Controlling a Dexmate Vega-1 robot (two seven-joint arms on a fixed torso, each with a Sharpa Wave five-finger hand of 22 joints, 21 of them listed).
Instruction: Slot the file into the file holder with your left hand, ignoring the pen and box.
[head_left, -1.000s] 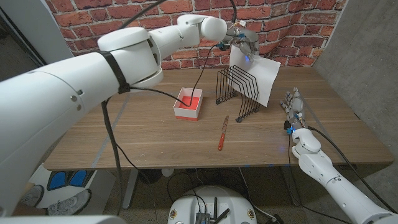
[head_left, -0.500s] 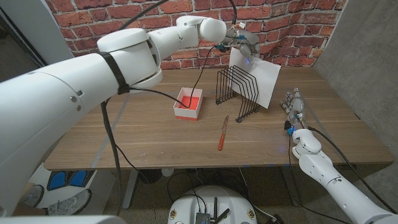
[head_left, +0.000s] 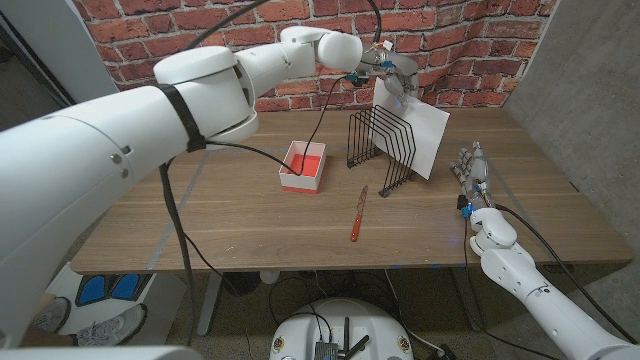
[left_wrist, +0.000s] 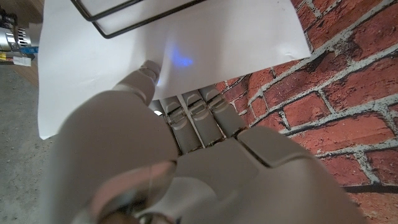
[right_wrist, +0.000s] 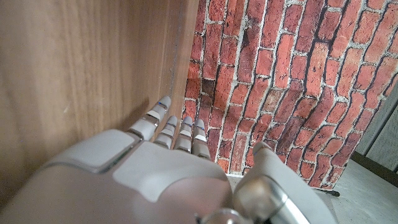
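My left hand (head_left: 389, 70) reaches over the back of the table and holds the top edge of the white file (head_left: 420, 130). The file hangs tilted just behind and to the right of the black wire file holder (head_left: 384, 148), its lower part against the holder's wires. In the left wrist view my left hand (left_wrist: 180, 124) pinches the white file (left_wrist: 205, 43), and the holder's wires (left_wrist: 124, 15) cross in front of it. My right hand (head_left: 472, 175) stands on its edge near the table's right side, fingers apart, holding nothing; the right wrist view shows its fingers (right_wrist: 177, 130) straight.
A red and white box (head_left: 304, 166) sits left of the holder. A red pen (head_left: 357, 215) lies in front of it, toward the table's middle. A brick wall (head_left: 200, 40) stands behind the table. The table's right edge (head_left: 590, 215) lies past my right hand.
My left hand has shifted slightly, tilting the file so its top moves a little to the right. The right hand has not moved.
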